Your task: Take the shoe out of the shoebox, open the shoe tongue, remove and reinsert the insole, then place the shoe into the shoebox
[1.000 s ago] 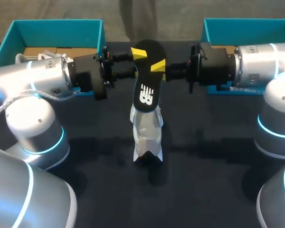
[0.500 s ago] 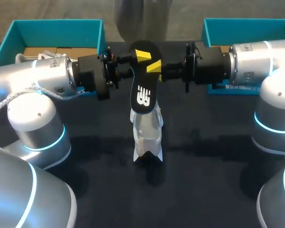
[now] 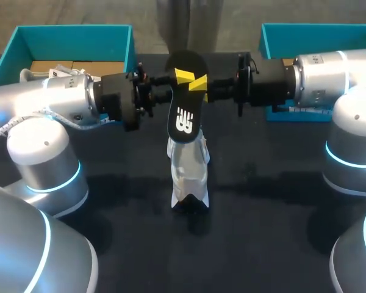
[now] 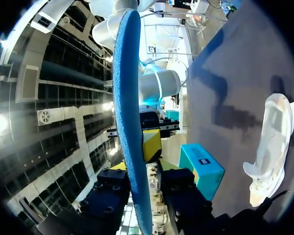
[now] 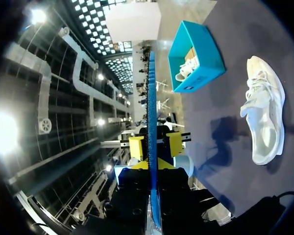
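1. Right pincer [image 3: 200,82] remains clenched on the insole [image 3: 184,119], held aloft at upper centre. The left pincer [image 3: 182,74] is closing around it but does not clamp it yet.
2. Both pincers have drawn closer together, and the insole has shifted slightly left. Judgement: removal complete, reinsertion pending.
3. Insole: black top, blue underside. The white shoe [image 3: 189,174] lies mid-frame on the worktop [image 3: 262,201].
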Robot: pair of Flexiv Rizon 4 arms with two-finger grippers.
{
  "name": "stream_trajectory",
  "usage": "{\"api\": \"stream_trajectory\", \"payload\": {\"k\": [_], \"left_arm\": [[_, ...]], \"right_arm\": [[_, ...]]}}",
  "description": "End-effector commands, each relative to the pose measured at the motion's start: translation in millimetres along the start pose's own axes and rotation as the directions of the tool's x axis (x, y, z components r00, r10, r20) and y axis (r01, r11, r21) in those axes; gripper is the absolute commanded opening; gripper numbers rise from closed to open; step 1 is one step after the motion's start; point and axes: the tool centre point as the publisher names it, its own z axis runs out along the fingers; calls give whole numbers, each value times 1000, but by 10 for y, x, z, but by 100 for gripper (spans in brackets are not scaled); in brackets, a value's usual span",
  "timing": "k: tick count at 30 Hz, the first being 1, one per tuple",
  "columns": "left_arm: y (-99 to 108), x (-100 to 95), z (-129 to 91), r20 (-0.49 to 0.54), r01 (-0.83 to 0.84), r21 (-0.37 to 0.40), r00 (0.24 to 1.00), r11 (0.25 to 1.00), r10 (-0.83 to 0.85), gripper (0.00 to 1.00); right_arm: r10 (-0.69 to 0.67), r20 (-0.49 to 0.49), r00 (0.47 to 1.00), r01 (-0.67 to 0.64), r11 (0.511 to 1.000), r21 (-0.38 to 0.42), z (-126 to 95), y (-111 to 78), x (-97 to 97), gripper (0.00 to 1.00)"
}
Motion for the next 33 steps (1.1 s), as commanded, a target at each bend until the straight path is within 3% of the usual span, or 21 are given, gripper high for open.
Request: {"api": "stream_trajectory", "payload": {"k": [1, 12, 18, 20, 21, 22, 23, 33], "left_arm": [[-1, 12, 8, 4, 0, -8, 1000, 1000, 0, 29], [21, 32, -24, -3, 7, -18, 1000, 1000, -7, 19], [25, 34, -27, -5, 8, -17, 1000, 1000, -8, 0], [27, 32, -28, -5, 8, -18, 1000, 1000, -8, 0], [28, 32, -27, -6, 8, -17, 1000, 1000, -8, 0], [29, 31, -27, -7, 7, -15, 1000, 1000, -7, 0], [29, 30, -26, -8, 6, -14, 1000, 1000, -6, 0], [32, 42, -20, -19, 7, -8, 1000, 1000, -7, 0]], "right_arm": [[2, 5, 1000, -2, 1000, -2, 17, 12, 7, 0], [2, 0, 1000, -2, 1000, -5, 19, 22, 12, 0], [2, -1, 1000, -2, 1000, -6, 17, 27, 16, 0], [4, -2, 1000, -4, 1000, -5, 16, 30, 16, 0], [5, -4, 1000, -5, 1000, -6, 14, 32, 15, 14], [6, -5, 1000, -6, 1000, -10, 9, 33, 13, 48], [7, -4, 1000, -7, 1000, -14, 2, 34, 10, 100], [4, 51, 999, 0, 997, -80, -290, 21, -94, 100]]}}
